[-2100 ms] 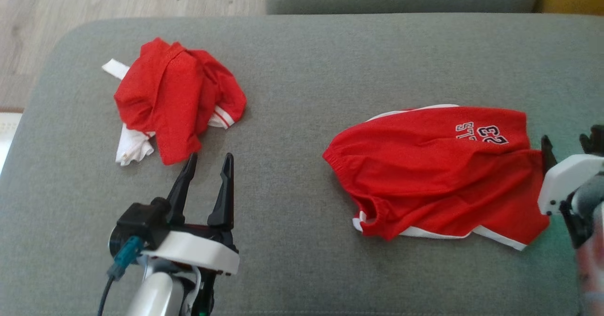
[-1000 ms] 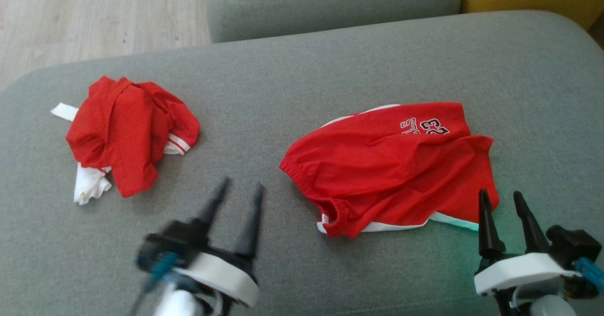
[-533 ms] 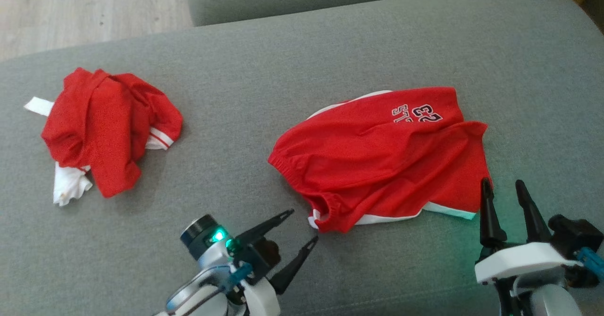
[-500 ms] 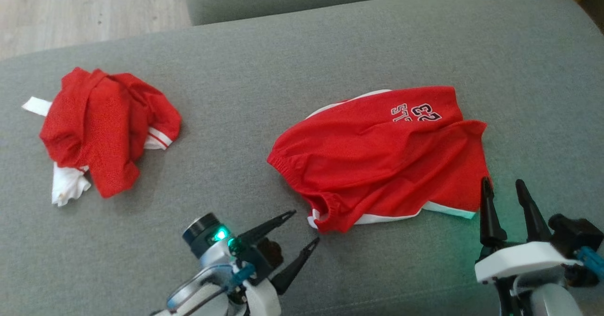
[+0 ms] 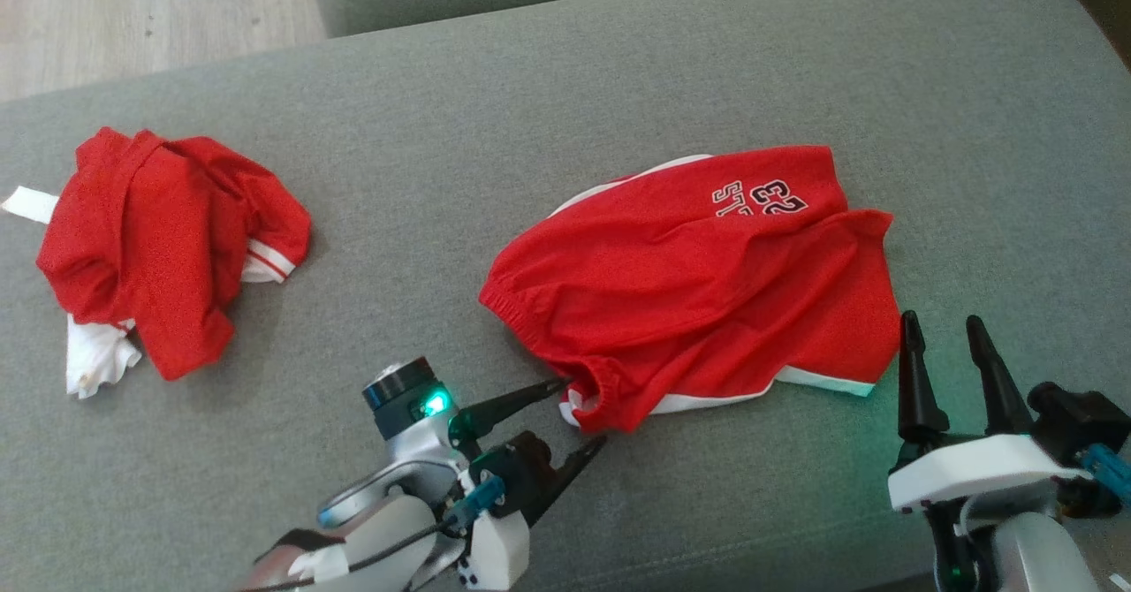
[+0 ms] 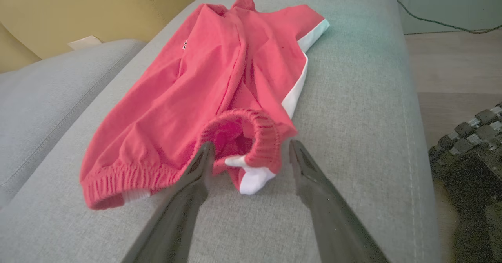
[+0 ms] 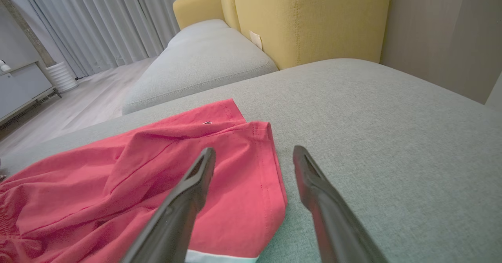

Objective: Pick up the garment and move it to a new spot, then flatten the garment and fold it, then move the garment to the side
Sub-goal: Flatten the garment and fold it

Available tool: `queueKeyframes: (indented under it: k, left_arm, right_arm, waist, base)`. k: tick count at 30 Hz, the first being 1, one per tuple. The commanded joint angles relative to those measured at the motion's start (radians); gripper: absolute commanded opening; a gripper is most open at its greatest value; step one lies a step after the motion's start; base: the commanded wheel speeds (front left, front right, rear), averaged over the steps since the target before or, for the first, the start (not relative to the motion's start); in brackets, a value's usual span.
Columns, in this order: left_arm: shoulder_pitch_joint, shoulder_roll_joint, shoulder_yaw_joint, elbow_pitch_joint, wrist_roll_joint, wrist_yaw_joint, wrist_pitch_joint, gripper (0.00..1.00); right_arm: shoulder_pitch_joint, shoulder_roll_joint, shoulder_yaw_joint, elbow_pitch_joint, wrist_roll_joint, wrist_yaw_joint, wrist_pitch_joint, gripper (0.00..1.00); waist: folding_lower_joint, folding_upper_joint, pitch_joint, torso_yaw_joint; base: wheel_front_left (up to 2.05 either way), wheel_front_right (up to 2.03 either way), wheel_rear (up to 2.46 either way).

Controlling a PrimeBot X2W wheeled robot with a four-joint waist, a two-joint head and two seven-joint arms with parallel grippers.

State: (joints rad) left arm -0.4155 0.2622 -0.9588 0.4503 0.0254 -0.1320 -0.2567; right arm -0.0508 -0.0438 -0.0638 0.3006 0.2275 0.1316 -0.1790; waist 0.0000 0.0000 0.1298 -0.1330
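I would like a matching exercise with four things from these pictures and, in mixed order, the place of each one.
1. red shorts
2. crumpled red garment
3. left gripper
4. right gripper

A. open, beside the shorts' leg hem
B. far left on the grey cushion
C. open, at the elastic waistband
D. middle of the cushion, lettering upward

Pairs: 1-D, 2-B, 3-C, 4-A

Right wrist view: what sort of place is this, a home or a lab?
Probably a home living room: a grey sofa, a yellow upholstered backrest, long pale curtains and a wood floor.
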Motion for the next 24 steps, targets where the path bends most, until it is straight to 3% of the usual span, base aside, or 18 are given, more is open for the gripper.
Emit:
queueKeyframes:
  k: [1,16,17,18,20,21,22,24]
  left_arm:
    - [-0.057,0.027,0.026,-0.018,0.002,0.001,-0.005,1.00]
    - [-0.174,0.037,-0.100,0.075,-0.002,0.001,-0.005,1.00]
    - [-0.176,0.037,-0.102,0.074,-0.005,0.001,-0.005,0.94]
    - [-0.178,0.037,-0.104,0.072,-0.008,0.001,-0.005,0.81]
    - [-0.177,0.039,-0.111,0.068,-0.011,0.001,-0.005,0.35]
    - [-0.176,0.041,-0.115,0.067,-0.014,0.001,-0.005,0.07]
    - [-0.176,0.042,-0.118,0.066,-0.015,0.001,-0.005,0.00]
    - [-0.175,0.044,-0.122,0.064,-0.019,0.001,-0.005,0.00]
  right_arm:
    - [-0.035,-0.006,0.026,-0.025,-0.004,-0.001,-0.007,1.00]
    - [-0.049,-0.006,0.036,-0.019,0.000,-0.001,-0.002,1.00]
    - [-0.050,-0.006,0.035,-0.018,0.000,-0.001,-0.002,1.00]
    - [-0.051,-0.006,0.033,-0.016,0.000,-0.001,-0.002,1.00]
    - [-0.052,-0.006,0.030,-0.011,-0.001,-0.001,-0.004,1.00]
    - [-0.053,-0.006,0.029,-0.008,-0.001,-0.001,-0.004,1.00]
    - [-0.053,-0.006,0.028,-0.006,-0.002,-0.001,-0.004,1.00]
    - [-0.053,-0.006,0.025,0.000,-0.004,-0.001,-0.003,1.00]
  waist:
    - [0.0000,0.0000,0.002,-0.002]
    - [0.0000,0.0000,0.025,-0.017]
    - [0.0000,0.0000,0.026,-0.018]
    - [0.0000,0.0000,0.026,-0.019]
    - [0.0000,0.0000,0.027,-0.020]
    - [0.0000,0.0000,0.028,-0.019]
    - [0.0000,0.0000,0.028,-0.019]
    - [0.0000,0.0000,0.027,-0.016]
  base:
    - [0.00,0.00,0.00]
    - [0.00,0.00,0.00]
    - [0.00,0.00,0.00]
    - [0.00,0.00,0.00]
    - [0.00,0.00,0.00]
    - [0.00,0.00,0.00]
    - [0.00,0.00,0.00]
    - [0.00,0.00,0.00]
